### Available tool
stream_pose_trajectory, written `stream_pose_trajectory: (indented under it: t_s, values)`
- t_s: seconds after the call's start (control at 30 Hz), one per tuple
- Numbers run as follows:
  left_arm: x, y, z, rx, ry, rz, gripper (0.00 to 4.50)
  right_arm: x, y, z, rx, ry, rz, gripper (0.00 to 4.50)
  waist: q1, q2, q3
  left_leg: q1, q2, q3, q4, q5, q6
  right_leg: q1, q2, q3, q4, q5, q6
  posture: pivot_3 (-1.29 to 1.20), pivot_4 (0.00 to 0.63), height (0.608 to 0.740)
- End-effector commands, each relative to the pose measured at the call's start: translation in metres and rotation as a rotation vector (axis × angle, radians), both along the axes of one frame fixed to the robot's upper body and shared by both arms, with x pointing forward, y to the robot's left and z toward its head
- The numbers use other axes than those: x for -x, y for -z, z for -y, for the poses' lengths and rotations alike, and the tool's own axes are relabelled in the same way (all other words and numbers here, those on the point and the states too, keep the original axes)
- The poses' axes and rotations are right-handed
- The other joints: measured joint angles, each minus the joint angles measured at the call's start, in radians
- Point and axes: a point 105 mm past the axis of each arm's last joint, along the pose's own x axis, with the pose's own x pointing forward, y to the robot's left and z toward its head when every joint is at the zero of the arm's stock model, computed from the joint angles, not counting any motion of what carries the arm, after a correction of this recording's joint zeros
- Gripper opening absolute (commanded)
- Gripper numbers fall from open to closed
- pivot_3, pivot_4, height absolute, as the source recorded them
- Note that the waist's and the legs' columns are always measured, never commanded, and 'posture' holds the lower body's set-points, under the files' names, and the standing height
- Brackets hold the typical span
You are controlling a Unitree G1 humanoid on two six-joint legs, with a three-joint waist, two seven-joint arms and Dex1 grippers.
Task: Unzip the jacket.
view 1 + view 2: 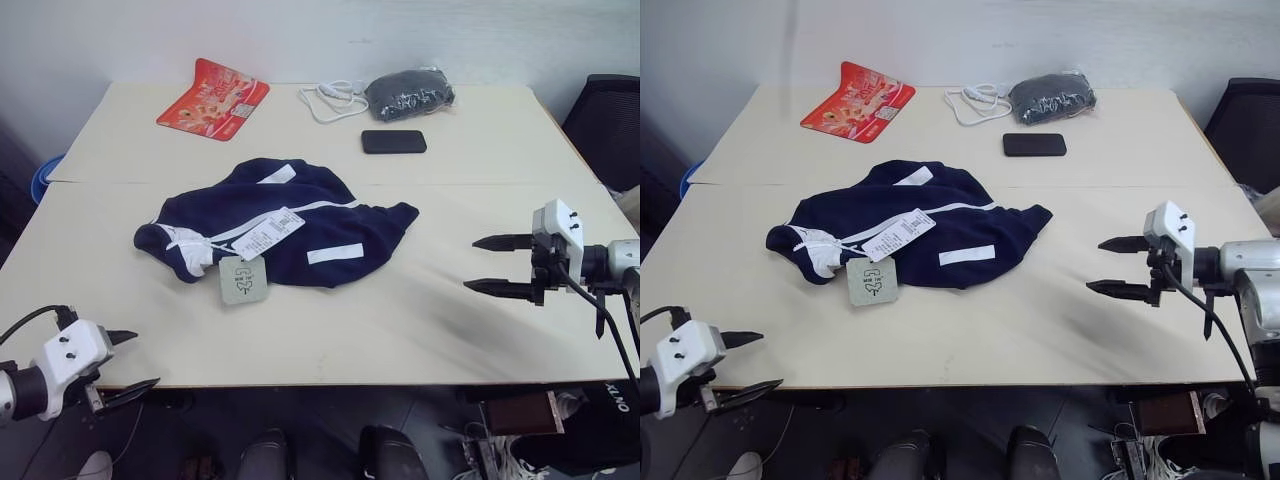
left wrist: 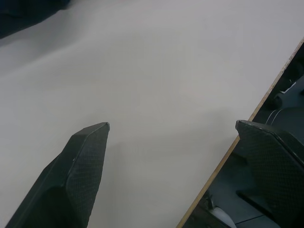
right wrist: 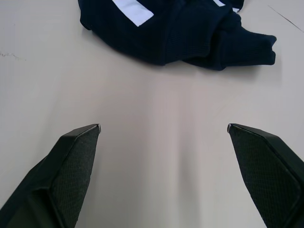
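**Jacket lying mid-desk, both grippers spread wide and holding nothing**

The navy jacket is lying crumpled near the middle of the pale desk, its white zipper line running across the front, with paper hang tags resting on it and spilling toward the near side. Bare desk surface is surrounding it on every side, with the widest open stretch lying between the jacket and the near edge.

The left gripper is hovering at the near left corner, right at the desk's front edge, fingers spread apart and empty. The right gripper is hanging over the desk's right side, well apart from the jacket, fingers likewise wide and empty, pointing toward the garment.

Along the far edge are sitting a red packet, a white cable, a dark bundle in a clear bag and a black phone.

The zipper pull is too small to make out among the folds and tags.
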Motion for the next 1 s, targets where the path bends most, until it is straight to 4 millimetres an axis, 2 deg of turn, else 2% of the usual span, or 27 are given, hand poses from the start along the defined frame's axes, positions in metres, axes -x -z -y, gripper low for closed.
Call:
stream_pose_trajectory:
  t_s: [0.03,0.5,0.67,0.83,1.0]
  values:
    - [-0.001,-0.004,0.002,-0.019,0.022,0.025,4.48,0.003,-0.009,0.0,-0.003,-0.012,0.029,4.5,0.0,0.0,0.0,0.0,0.0,0.0,0.0,0.0,0.0,0.0,0.0,0.0,0.0,0.0,0.0,0.0,0.15,0.74]
    - [-0.011,-0.004,0.006,-0.011,0.022,0.033,4.48,-0.005,0.004,-0.004,0.042,0.026,0.104,4.5,0.002,0.0,0.0,0.0,0.0,0.001,0.0,0.0,0.0,0.0,0.0,0.0,0.0,0.0,0.0,0.0,0.15,0.74]
    - [-0.01,-0.009,0.013,0.047,0.034,0.028,4.48,0.001,-0.004,-0.012,-0.007,0.004,0.091,4.5,0.001,0.0,0.0,0.0,0.0,0.001,0.0,0.0,0.0,0.0,0.0,0.0,0.001,0.0,0.0,0.0,0.15,0.74]
    - [-0.01,-0.009,0.014,0.032,0.048,0.03,4.48,0.005,-0.004,-0.016,-0.002,-0.003,0.097,4.5,0.0,0.0,0.0,0.0,0.0,0.001,0.0,0.0,0.0,0.0,0.001,0.0,0.001,0.0,0.0,0.0,0.15,0.74]
    - [-0.014,-0.014,0.03,-0.021,0.138,0.049,4.48,0.01,0.0,-0.022,0.038,-0.04,0.114,4.5,0.004,0.0,0.0,0.0,0.0,0.001,0.001,0.0,0.0,0.0,0.0,0.0,0.001,0.0,0.0,0.0,0.15,0.74]
